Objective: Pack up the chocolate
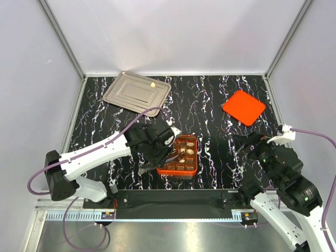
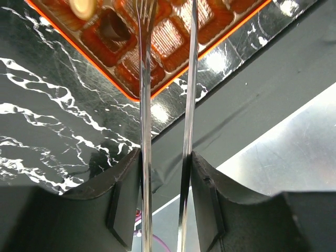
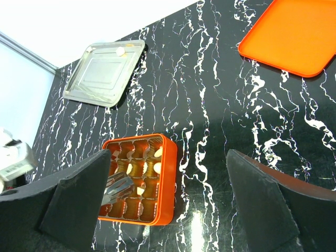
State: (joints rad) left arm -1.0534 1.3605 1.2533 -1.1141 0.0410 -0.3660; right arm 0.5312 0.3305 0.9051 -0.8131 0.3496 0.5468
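An orange box (image 1: 196, 156) with brown grid cells lies in front of the left arm. It holds several chocolate pieces, cream (image 1: 189, 145) and dark. My left gripper (image 1: 159, 151) is shut on metal tongs (image 1: 171, 157), whose blades reach over the box's near-left cells. In the left wrist view the tongs (image 2: 145, 105) stand slightly apart over the box (image 2: 105, 70), near a cream piece (image 2: 83, 6) and a dark piece (image 2: 110, 30); their tips are cut off. One cream chocolate (image 1: 152, 84) lies on the silver tray (image 1: 126, 94). My right gripper (image 1: 251, 144) is open and empty, right of the box (image 3: 169, 178).
The orange lid (image 1: 243, 107) lies flat at the back right, also in the right wrist view (image 3: 294, 31). The silver tray sits at the back left by the enclosure wall. A black strip and a metal rail run along the table's near edge.
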